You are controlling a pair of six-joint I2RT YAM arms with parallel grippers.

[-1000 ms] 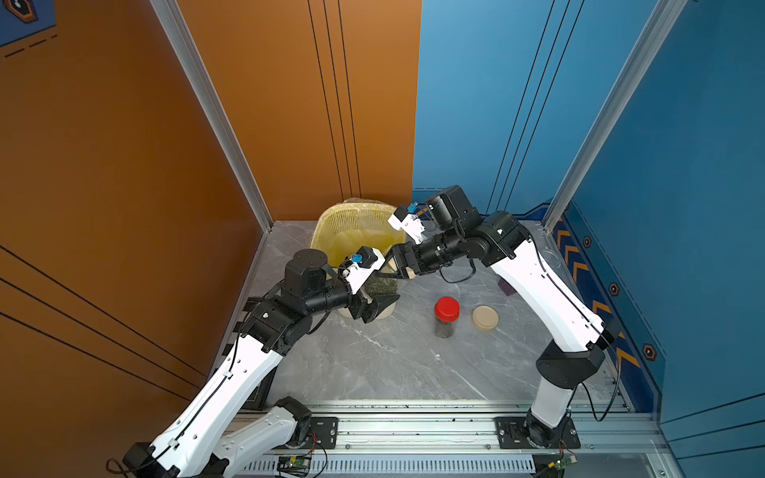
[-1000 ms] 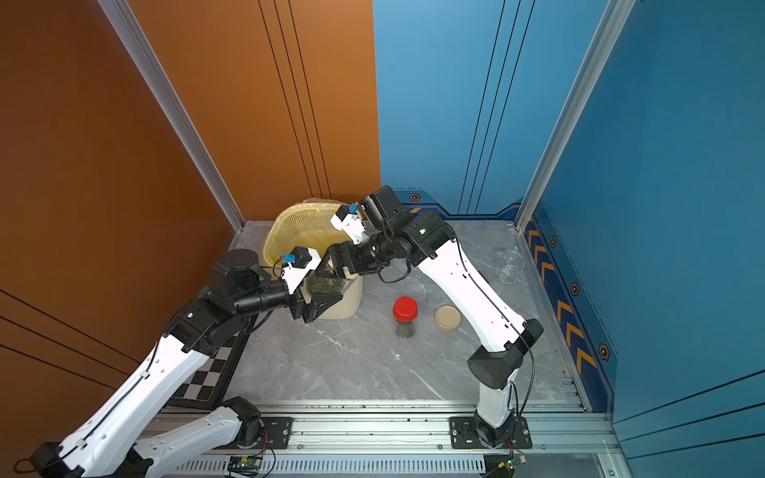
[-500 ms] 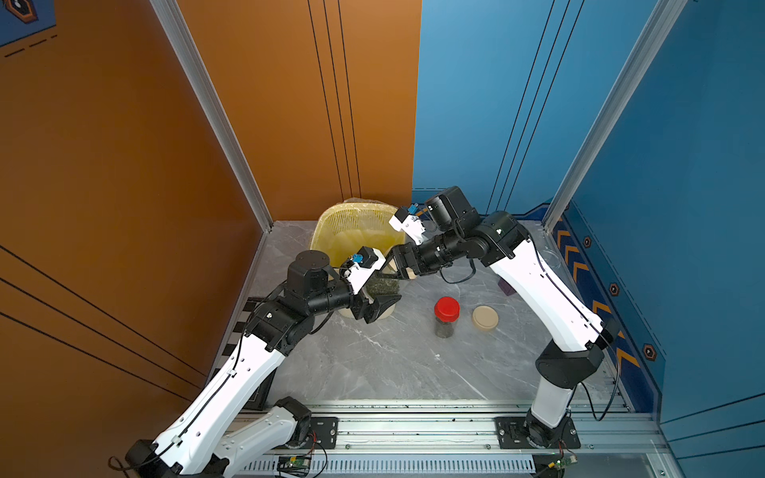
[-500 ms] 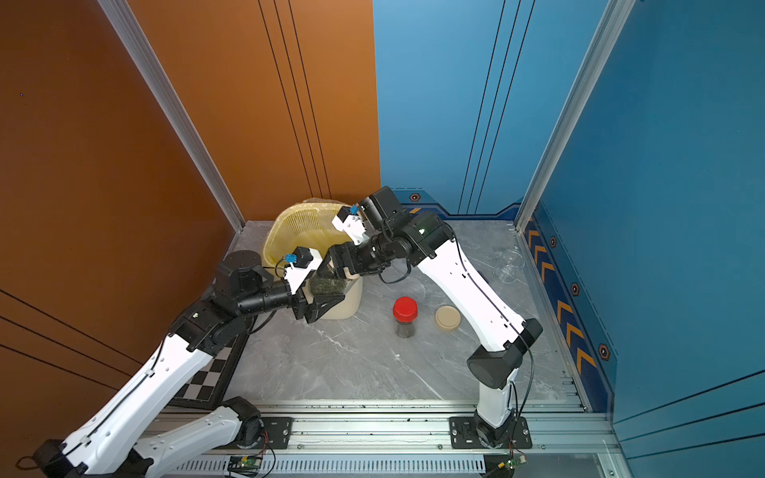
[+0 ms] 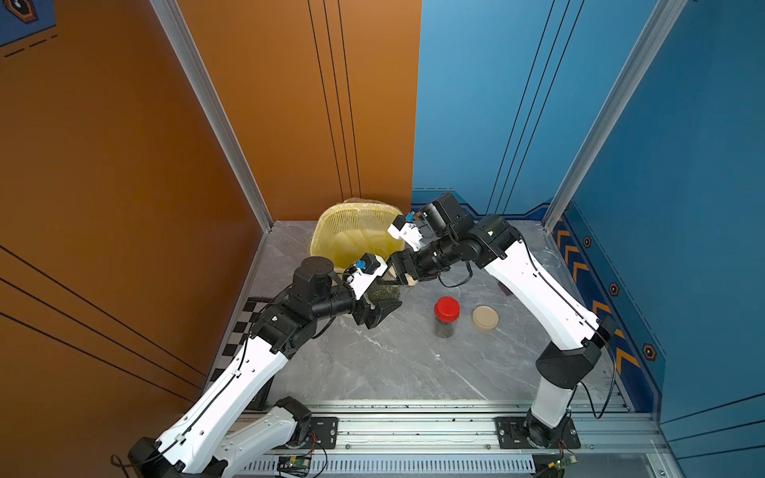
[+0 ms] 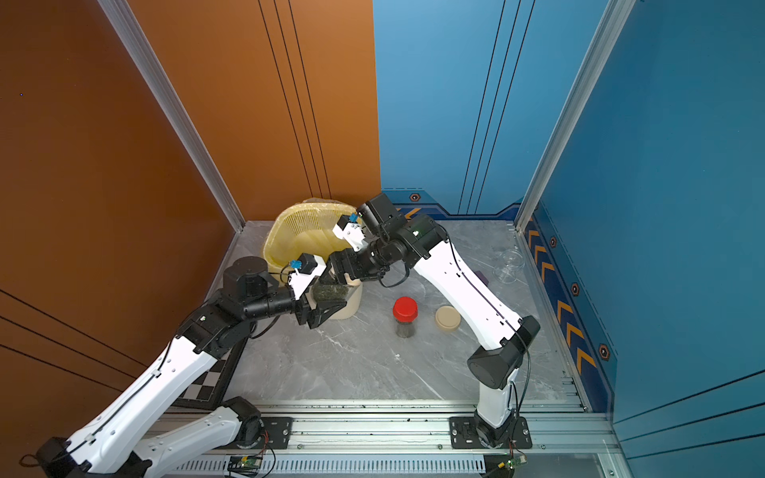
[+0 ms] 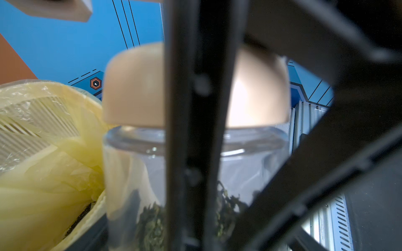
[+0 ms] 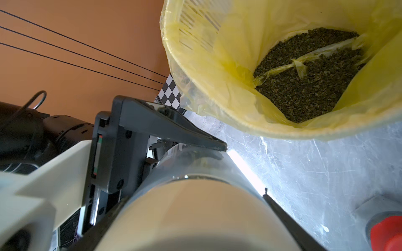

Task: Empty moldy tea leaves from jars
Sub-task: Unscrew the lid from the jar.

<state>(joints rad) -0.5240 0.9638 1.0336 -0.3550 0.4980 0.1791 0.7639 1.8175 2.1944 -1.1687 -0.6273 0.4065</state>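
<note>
Tea leaves already lie in the bin, and a loose beige lid sits on the tabletop off the bin's right-arm side, so I judge roughly one jar emptied. The red-lidded jar next to that lid stands closed. The jar in hand, with leaves inside, hangs just beside the bin's front rim. The left jaws clamp its glass body and the right jaws grip its beige cap, not yet off.
</note>
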